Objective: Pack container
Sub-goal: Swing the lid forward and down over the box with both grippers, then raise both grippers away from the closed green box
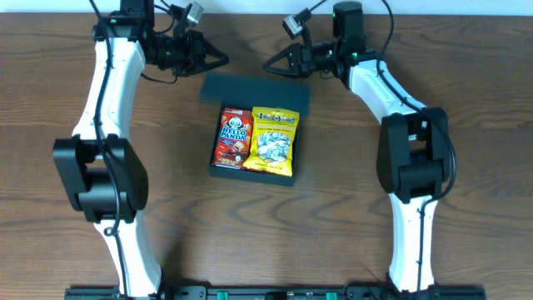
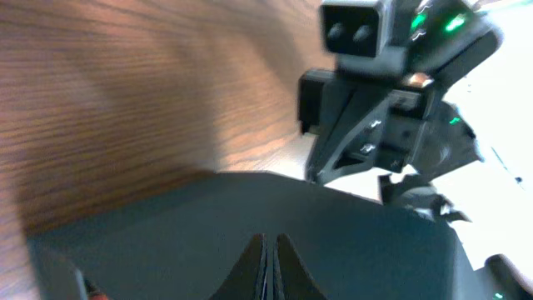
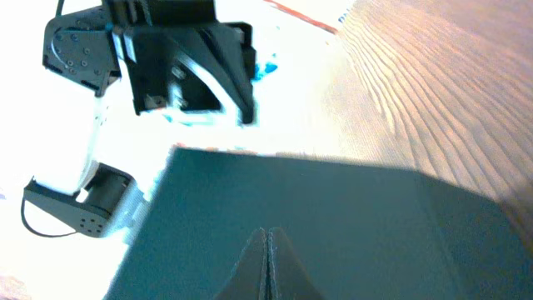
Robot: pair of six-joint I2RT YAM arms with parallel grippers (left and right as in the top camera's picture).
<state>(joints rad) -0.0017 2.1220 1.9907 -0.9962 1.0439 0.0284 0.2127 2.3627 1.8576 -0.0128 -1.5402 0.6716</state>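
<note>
Left arm (image 1: 108, 83): left jaws closed, tips together, nothing seen between them; held near far edge of lid flap (image 1: 254, 90), left side; contact with flap cannot be told.
Container (image 1: 250, 173): at centre of bench (image 1: 483, 83), flap open toward far edge, blurred.
Red pack (image 1: 234, 136) and yellow pack (image 1: 273, 140) laid side by side inside.
Right arm (image 1: 391, 92): right jaws closed likewise, near flap's far edge, right side.
Step judged: lid closing.
Flap best pressed by both tips evenly, swung toward near edge, so box is not skewed.
Packs to be kept flat beneath.
</note>
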